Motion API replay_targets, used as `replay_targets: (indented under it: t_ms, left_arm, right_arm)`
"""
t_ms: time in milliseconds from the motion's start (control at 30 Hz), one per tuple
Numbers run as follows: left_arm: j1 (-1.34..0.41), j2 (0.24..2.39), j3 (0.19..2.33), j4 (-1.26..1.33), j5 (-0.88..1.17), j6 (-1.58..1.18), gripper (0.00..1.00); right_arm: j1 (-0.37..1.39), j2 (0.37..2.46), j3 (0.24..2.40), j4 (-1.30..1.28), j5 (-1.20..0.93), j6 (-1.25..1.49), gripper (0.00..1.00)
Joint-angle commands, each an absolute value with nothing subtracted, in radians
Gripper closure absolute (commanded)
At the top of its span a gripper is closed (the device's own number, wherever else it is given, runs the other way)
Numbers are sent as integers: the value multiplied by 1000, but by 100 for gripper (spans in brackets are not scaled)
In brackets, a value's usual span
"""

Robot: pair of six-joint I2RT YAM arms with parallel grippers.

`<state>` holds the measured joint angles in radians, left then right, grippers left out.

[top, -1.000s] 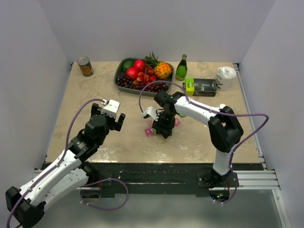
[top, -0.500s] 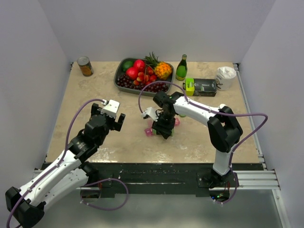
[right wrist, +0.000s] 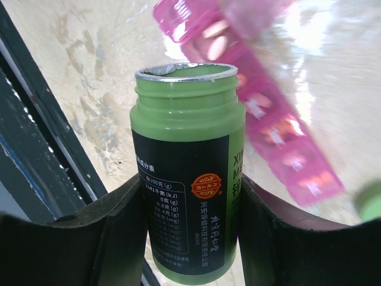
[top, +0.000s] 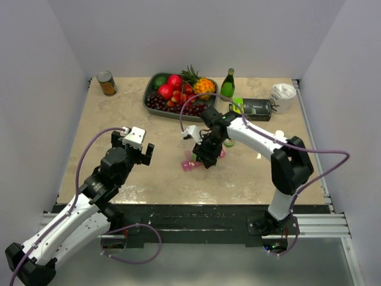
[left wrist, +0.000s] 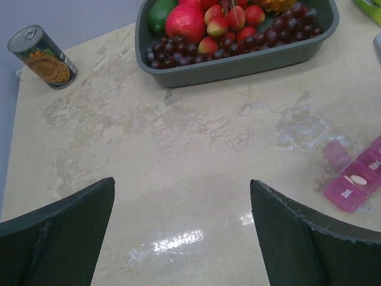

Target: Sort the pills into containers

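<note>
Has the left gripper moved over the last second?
Yes. The left gripper, jaws open, has shifted slightly left in the top view, away from the fruit tray.

We see the left arm (top: pixel 71 217) and right arm (top: pixel 256 136) in white shells with black joints; a purple cable (top: pixel 106 130) runs along each; the bases (top: pixel 271 227) are black; the left gripper (left wrist: pixel 181 199) has dark matte fingers (left wrist: pixel 65 232) with chipped edges.

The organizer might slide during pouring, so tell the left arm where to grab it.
Best take the pink pill organizer at its free left end, jaws from above spanning the narrow width: it lies flat, and the right gripper with the green bottle covers its middle.
</note>
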<state>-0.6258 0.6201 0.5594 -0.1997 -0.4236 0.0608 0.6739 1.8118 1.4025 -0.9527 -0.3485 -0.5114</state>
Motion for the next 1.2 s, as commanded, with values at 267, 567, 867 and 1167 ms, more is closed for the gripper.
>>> replay_targets:
  t_ms: [267,567,867,1167]
  left_arm:
    - [-571,517,464,67,-34,-302,1]
    - [-575,676,319,644,414,-657,1]
    - [-810,951,432,767,246,-595,1]
    - [-900,1153,517,839,123,-620,1]
  right_arm:
    - [444,1304,1208,-642,-604,-673,100]
    - [414,861,560,168,-756,-439,100]
    - [433,841,400,399,-709,-351,100]
    - [433,793,344,417,-719,-319,100]
